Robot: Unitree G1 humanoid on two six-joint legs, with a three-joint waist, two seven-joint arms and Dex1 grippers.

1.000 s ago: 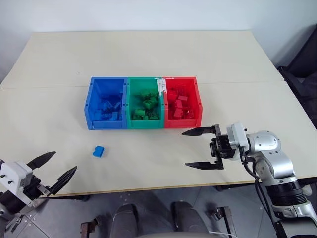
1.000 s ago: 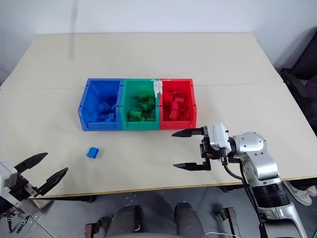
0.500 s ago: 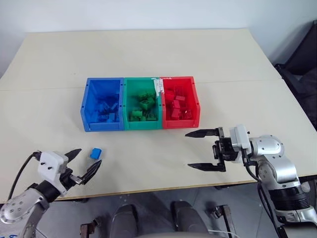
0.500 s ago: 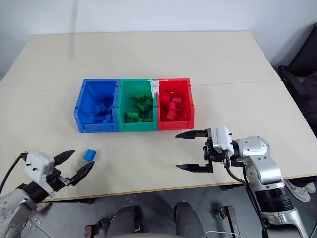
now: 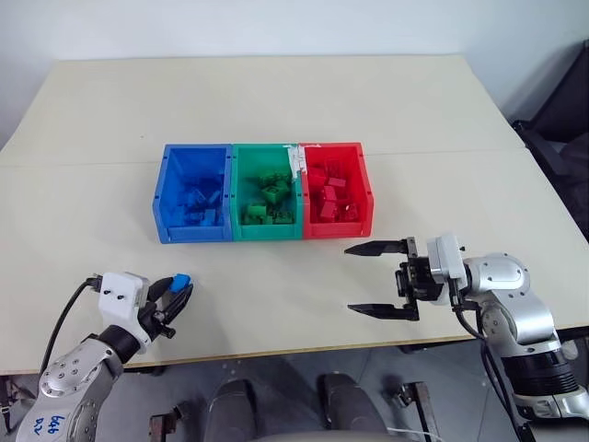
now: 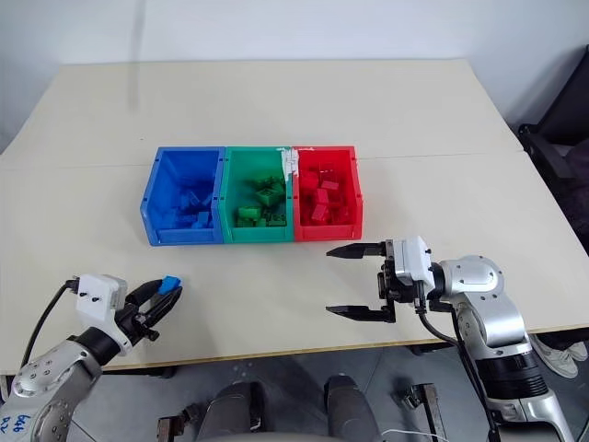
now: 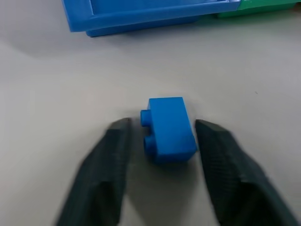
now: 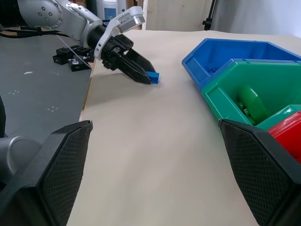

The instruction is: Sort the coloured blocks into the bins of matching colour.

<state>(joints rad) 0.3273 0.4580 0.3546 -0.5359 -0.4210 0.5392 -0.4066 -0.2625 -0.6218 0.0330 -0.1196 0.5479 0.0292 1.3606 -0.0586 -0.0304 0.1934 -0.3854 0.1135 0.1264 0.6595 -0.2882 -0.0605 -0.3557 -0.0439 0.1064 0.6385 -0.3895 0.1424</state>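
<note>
A small blue block [image 5: 182, 280] lies on the tan table near its front left edge, in front of the blue bin [image 5: 162, 199]. My left gripper [image 5: 181, 291] is down at the table, closing on this block, one black finger [image 7: 110, 155] on each side of it. The green bin [image 5: 267, 229] and red bin [image 5: 368, 191] adjoin the blue one in a row, each holding several blocks of its own colour. My right gripper [image 5: 350, 279] hovers open and empty in front of the red bin, fingers pointing toward the left.
The table [image 5: 276, 101] stretches bare behind the bins. Its front edge [image 5: 276, 343] runs just in front of both grippers. A dark chair [image 5: 561, 120] stands past the right edge.
My left gripper moved forward and inward from the table's front edge to the blue block and is closing on it. The right gripper kept still and open.
</note>
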